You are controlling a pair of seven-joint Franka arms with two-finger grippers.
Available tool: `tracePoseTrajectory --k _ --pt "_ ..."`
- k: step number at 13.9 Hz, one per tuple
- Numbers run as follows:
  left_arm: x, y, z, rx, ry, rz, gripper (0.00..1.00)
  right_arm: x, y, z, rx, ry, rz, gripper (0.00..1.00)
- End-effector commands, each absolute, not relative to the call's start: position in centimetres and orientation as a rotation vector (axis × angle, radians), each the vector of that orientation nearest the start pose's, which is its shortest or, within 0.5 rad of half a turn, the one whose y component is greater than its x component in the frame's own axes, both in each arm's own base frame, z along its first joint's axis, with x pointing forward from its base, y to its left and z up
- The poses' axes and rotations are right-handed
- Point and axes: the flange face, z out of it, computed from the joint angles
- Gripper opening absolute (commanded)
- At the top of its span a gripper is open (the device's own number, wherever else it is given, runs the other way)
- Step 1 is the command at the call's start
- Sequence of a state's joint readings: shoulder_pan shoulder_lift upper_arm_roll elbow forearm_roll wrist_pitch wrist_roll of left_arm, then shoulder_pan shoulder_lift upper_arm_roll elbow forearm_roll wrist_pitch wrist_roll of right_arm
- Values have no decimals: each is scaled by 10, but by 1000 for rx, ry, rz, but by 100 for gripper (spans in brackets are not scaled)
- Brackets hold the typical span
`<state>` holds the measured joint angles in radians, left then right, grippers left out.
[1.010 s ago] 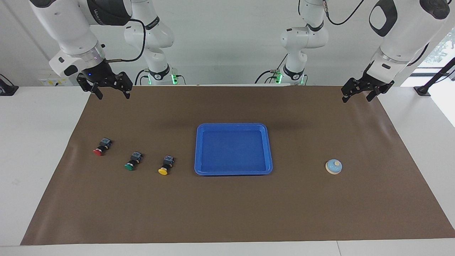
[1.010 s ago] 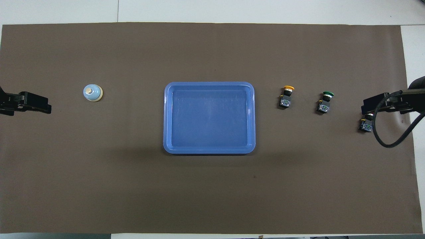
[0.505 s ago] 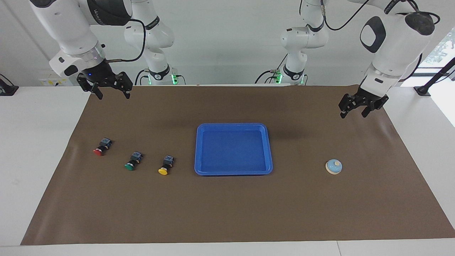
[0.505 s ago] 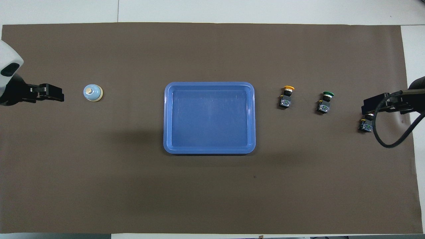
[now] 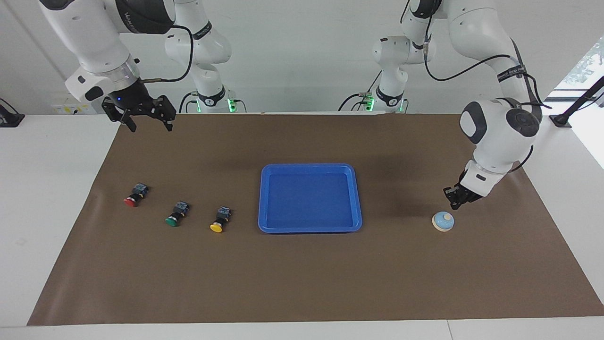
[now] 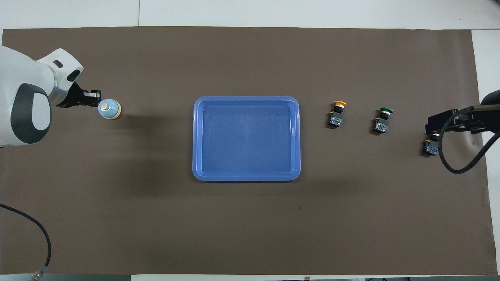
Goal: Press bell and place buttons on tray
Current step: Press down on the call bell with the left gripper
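Observation:
The light-blue bell (image 5: pixel 443 221) (image 6: pixel 109 109) stands on the brown mat toward the left arm's end. My left gripper (image 5: pixel 455 205) (image 6: pixel 93 102) is shut and hangs just above the bell's edge with a small gap. The blue tray (image 5: pixel 310 229) (image 6: pixel 246 177) lies mid-table with nothing in it. Toward the right arm's end, the yellow button (image 5: pixel 220 219) (image 6: pixel 337 114), green button (image 5: pixel 177 213) (image 6: pixel 383 119) and red button (image 5: pixel 135 195) (image 6: pixel 430 147) lie in a row on their sides. My right gripper (image 5: pixel 151 126) (image 6: pixel 431 125) waits open, high over the mat's end; in the overhead view it covers the red button's cap.
The brown mat (image 5: pixel 302 283) covers most of the white table. A black cable (image 6: pixel 457 166) loops down from the right wrist over the mat's end. Another cable (image 6: pixel 41 234) hangs from the left arm. Bare mat surrounds the tray.
My left arm swung out and down from the mat's end to just above the bell, and its gripper went from open to shut. The right arm has not moved.

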<state>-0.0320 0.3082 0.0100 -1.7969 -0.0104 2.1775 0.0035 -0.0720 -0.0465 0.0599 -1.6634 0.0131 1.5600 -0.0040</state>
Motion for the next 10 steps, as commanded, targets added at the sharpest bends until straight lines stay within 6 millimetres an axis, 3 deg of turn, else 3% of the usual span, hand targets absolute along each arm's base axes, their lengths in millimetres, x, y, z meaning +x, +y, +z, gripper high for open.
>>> tracePoseTrajectory --k 1,10 --pt "649 -9 382 -3135 42 -140 0 531 -6 608 -3124 -4 105 100" --pt "644 -9 354 -3135 30 -161 0 531 -6 608 -3124 -2 105 100"
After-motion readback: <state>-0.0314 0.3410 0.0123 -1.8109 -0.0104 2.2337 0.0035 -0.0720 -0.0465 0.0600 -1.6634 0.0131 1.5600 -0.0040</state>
